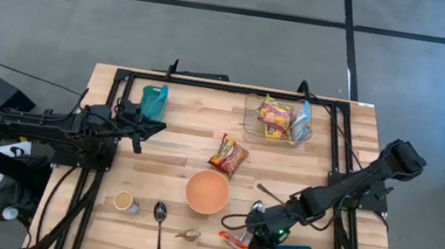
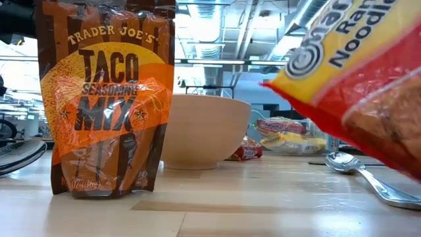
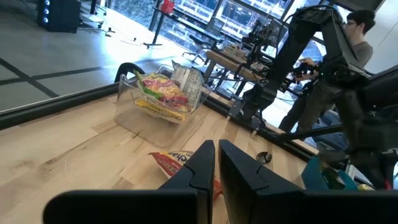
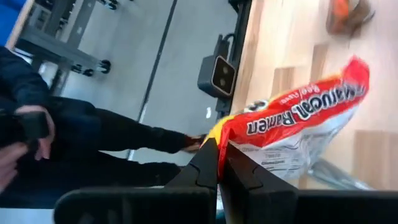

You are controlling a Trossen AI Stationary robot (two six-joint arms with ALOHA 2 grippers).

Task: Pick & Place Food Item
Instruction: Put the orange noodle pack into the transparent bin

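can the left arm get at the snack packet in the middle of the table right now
Probably yes: the left gripper is shut and empty, and bare table lies between it and the packet. It would have to open first.

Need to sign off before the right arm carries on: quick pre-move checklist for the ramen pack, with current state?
1. Right claw shut on the ramen pack: ok, fingers pinch its edge.
2. Pack off the table: ok, the low view shows it hanging above the wood.
3. Grip secure: cannot tell, only a thin edge of the pack sits between the fingers.
4. Clear bin able to take another pack: ok, it already holds packets but has room.
5. Route past the bowl and the loose snack packet: ok if carried high, both lie between pack and bin.
6. Left claw out of the way: ok, shut and parked by the teal cup.
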